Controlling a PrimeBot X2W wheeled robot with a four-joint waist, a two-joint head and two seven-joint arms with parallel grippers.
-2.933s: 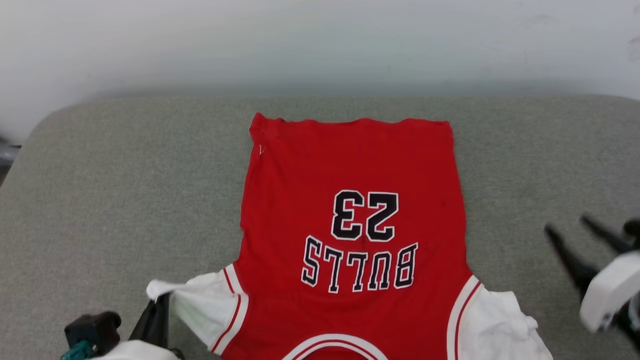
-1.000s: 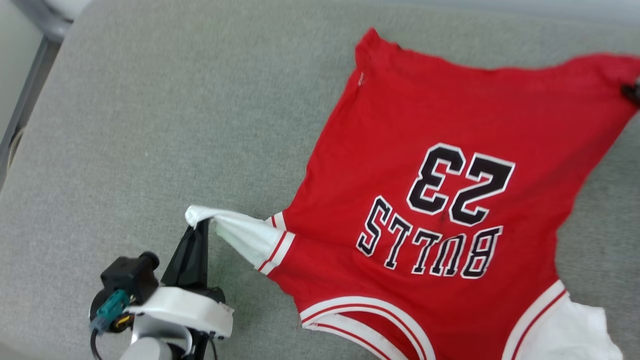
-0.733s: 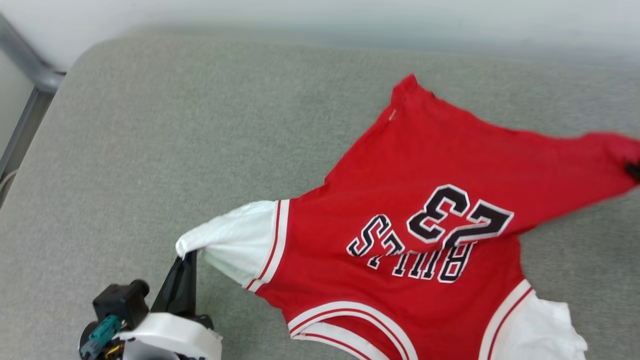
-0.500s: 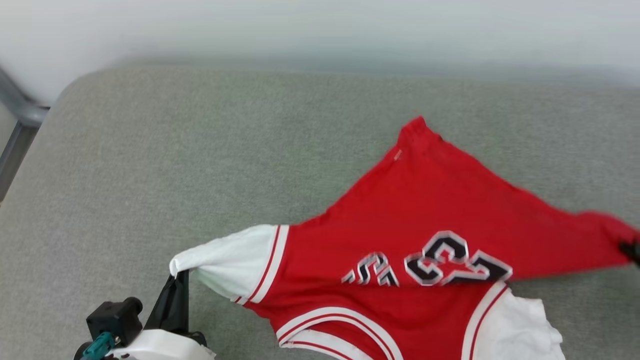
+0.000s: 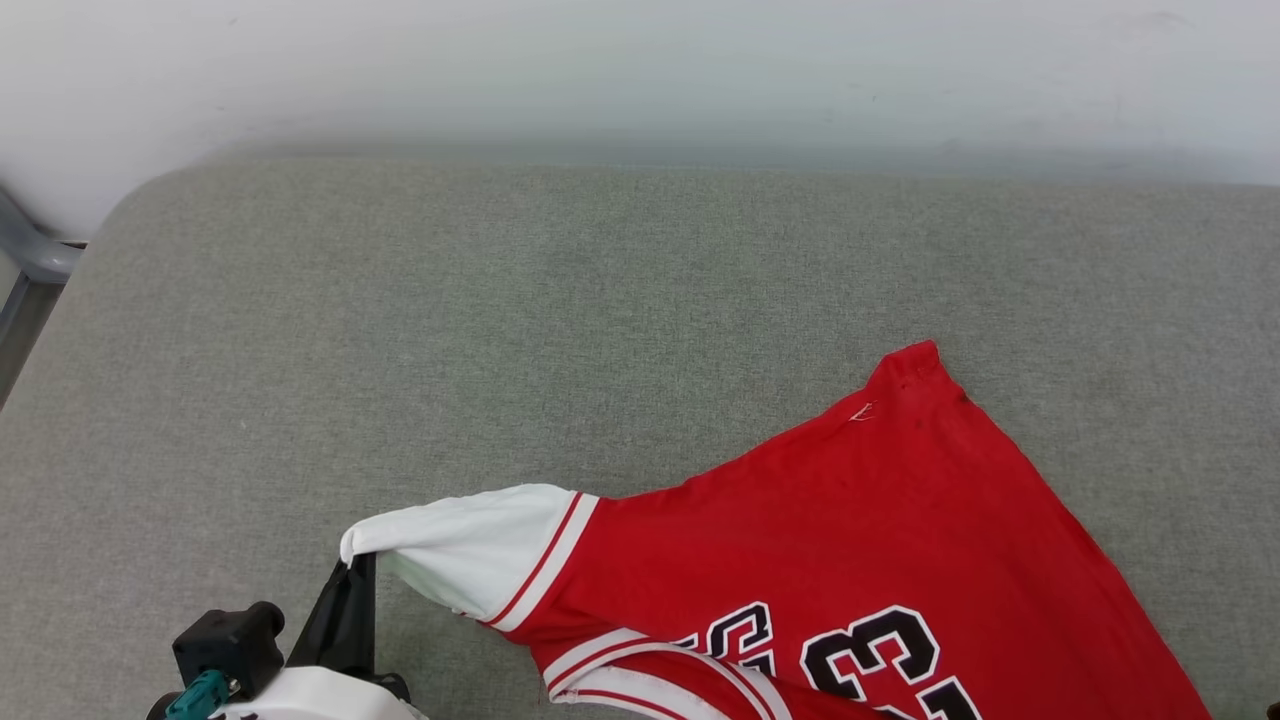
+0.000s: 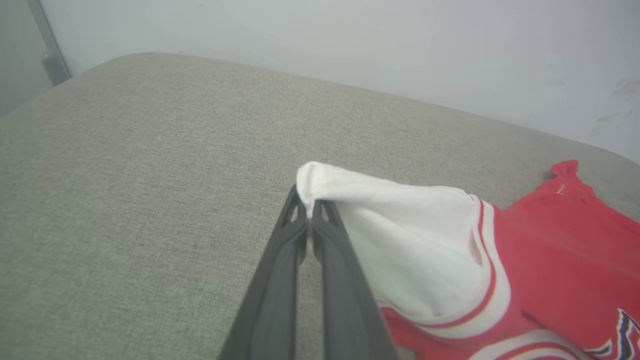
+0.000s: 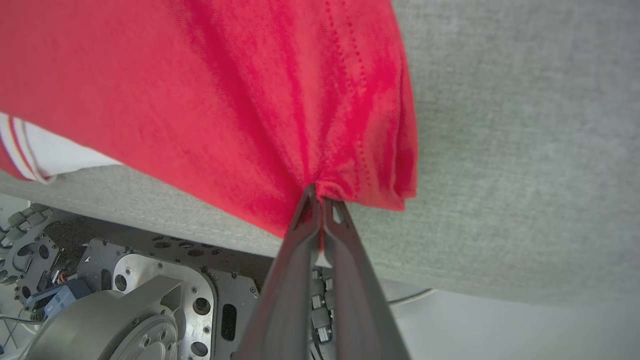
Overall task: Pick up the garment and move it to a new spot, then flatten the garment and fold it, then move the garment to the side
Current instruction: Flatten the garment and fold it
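Garment [image 5: 860,530]: left gripper [image 6: 311,212] pinching white sleeve [image 6: 400,235], right gripper [image 7: 320,197] pinching red hem corner [image 7: 365,185] (apparently mid-fold); advise keeping cloth taut, edges aligned

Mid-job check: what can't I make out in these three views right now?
- Head view: the shirt runs off the bottom edge, which cuts off most of its lettering.
- Left wrist view: the white sleeve drapes over the left hand's tips, hiding how much cloth is pinched.
- Right wrist view: bunched red cloth hides how many layers the right hand holds.
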